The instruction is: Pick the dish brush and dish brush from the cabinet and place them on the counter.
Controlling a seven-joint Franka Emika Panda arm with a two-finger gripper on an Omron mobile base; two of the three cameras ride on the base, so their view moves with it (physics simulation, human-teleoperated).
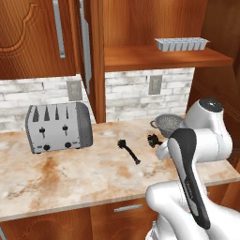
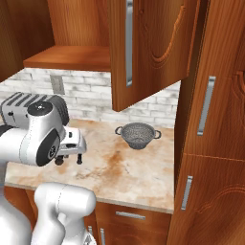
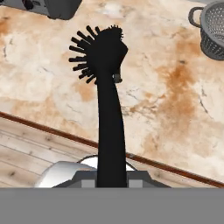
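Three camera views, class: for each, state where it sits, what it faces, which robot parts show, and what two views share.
Left base view: behind the arm's left, facing the silver four-slot toaster, one small black dish brush lying on the beige marbled counter; white arm lower right.
Right base view: behind the arm's right, facing the reddish-brown wall cabinet; arm lower left.
Hand view: along the gripper, shut on the second black dish brush above the counter.
Shared: grey mesh colander.
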